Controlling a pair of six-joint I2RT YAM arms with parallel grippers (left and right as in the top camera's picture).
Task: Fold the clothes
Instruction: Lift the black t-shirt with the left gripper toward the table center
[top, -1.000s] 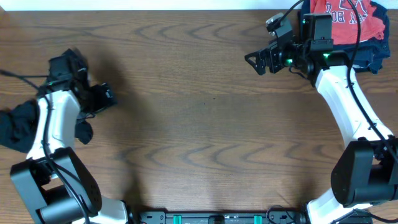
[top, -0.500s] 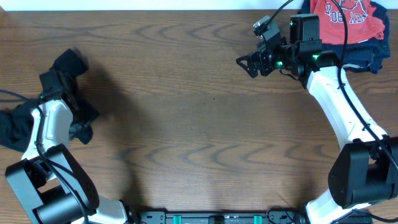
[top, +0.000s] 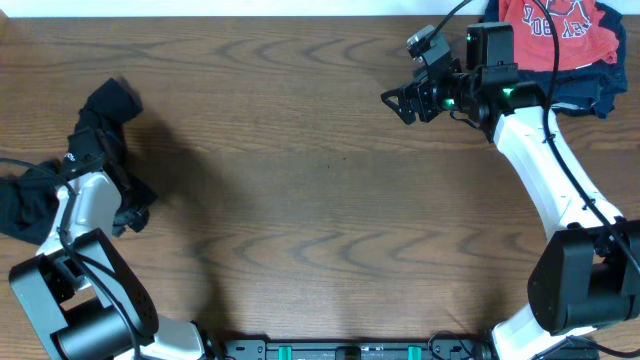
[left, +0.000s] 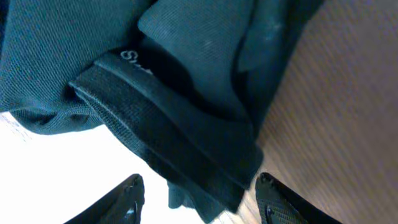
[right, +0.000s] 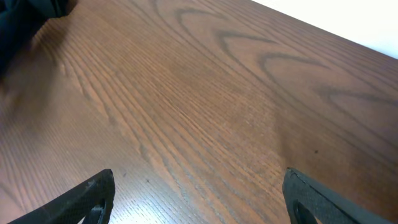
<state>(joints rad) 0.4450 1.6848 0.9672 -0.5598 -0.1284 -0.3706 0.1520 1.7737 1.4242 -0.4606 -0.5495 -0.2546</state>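
The black T-shirt (top: 28, 205) lies crumpled at the table's far left edge, with one part bunched further back (top: 110, 100). In the left wrist view its ribbed hem and a bit of white lettering (left: 180, 124) fill the frame. My left gripper (top: 130, 205) is right at the shirt. Its jaws (left: 202, 208) are open, with a fold of the fabric hanging just in front of them. My right gripper (top: 400, 100) is open and empty above bare wood at the back right. In the right wrist view its jaws (right: 202, 205) show, with the shirt only a dark corner (right: 25, 15).
A red shirt with white lettering (top: 560, 25) lies on dark navy folded garments (top: 592, 88) at the back right corner, behind my right arm. The left table edge runs right beside the black shirt, and the wooden table (top: 320, 200) stretches between the arms.
My left gripper has tilted to point more steeply down onto the black shirt at the left edge. My right gripper shifted slightly left, then stayed still.
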